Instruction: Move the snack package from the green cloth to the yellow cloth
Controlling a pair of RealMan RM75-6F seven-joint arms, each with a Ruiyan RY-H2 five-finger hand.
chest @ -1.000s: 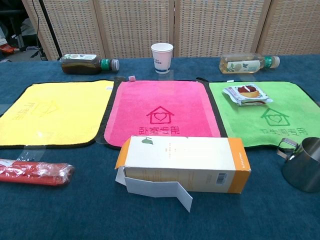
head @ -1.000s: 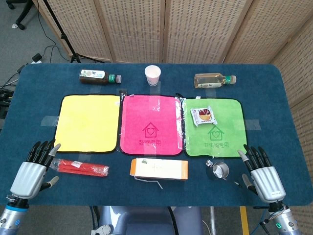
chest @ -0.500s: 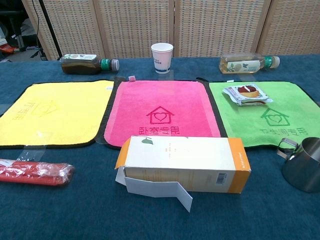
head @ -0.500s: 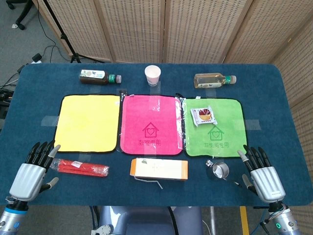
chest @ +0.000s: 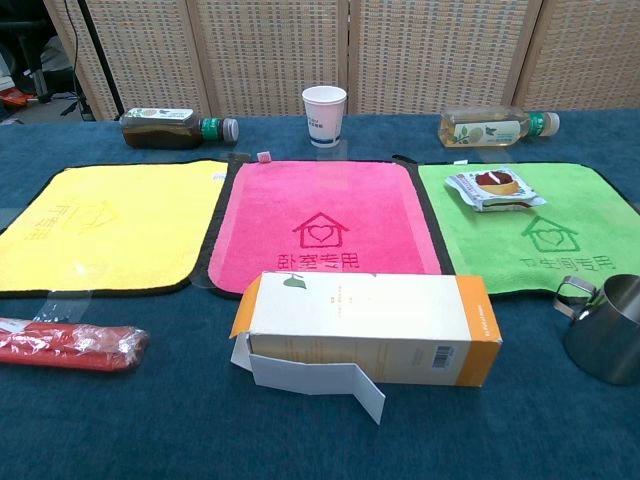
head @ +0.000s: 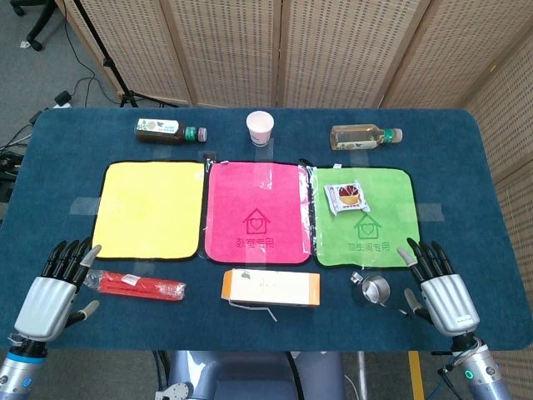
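Note:
The snack package [head: 346,197] [chest: 494,188], white with a red round picture, lies on the far left part of the green cloth [head: 375,233] [chest: 560,210]. The yellow cloth [head: 150,208] [chest: 100,225] lies bare at the left, beside the pink cloth [head: 258,212] [chest: 320,225]. My right hand [head: 440,290] hovers open near the table's front edge, below the green cloth's right corner. My left hand [head: 57,287] is open near the front left edge, below the yellow cloth. Neither hand shows in the chest view.
A steel cup [head: 372,289] [chest: 606,326] stands left of my right hand. An orange-and-white carton [head: 271,288] [chest: 370,328] lies in front of the pink cloth, a red packet [head: 137,285] [chest: 70,343] before the yellow one. Two bottles [head: 171,130] [head: 364,137] and a paper cup [head: 260,127] stand at the back.
My right hand has shifted slightly forward and to the left, toward the green cloth. The left hand and all objects stay where they were.

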